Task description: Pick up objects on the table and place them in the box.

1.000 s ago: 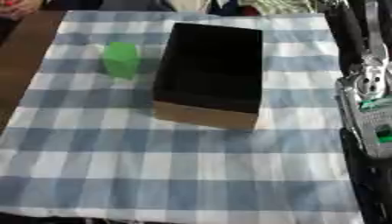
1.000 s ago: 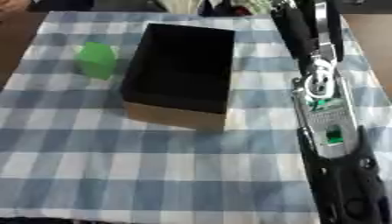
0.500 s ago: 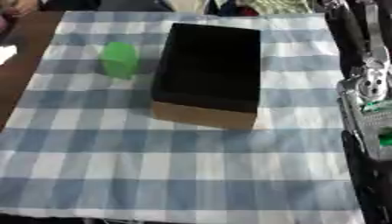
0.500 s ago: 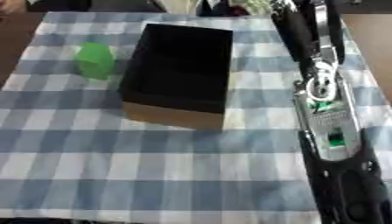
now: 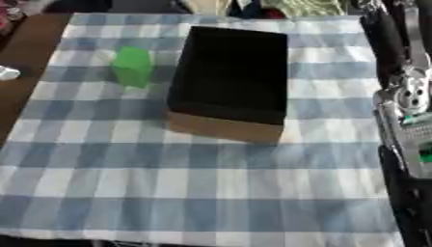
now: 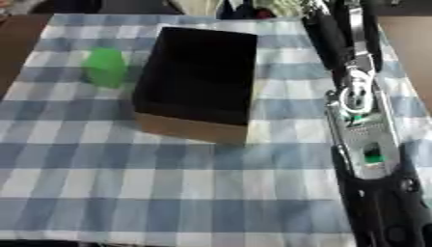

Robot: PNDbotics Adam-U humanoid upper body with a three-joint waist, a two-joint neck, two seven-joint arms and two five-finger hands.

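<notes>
A green block point(image 5: 132, 66) stands upright on the blue-and-white checked cloth, left of the box and a small gap away from it. The cardboard box point(image 5: 221, 126) sits open in the middle of the cloth, and its dark inside shows nothing. My right arm point(image 6: 361, 120) runs along the right side of the cloth from the bottom corner up to the far edge. There the right hand point(image 6: 325, 26) is plainly seen, a silver and black gripper to the right of the box. It touches neither the box nor the block. Only the tip of my left hand shows, at the left edge of the left eye view.
The checked cloth point(image 5: 168, 183) covers most of the brown table point(image 5: 21, 48), which is bare at the left. A small white fingertip of my left hand shows in the air at the left edge. Mixed items point(image 5: 287, 6) crowd the far edge.
</notes>
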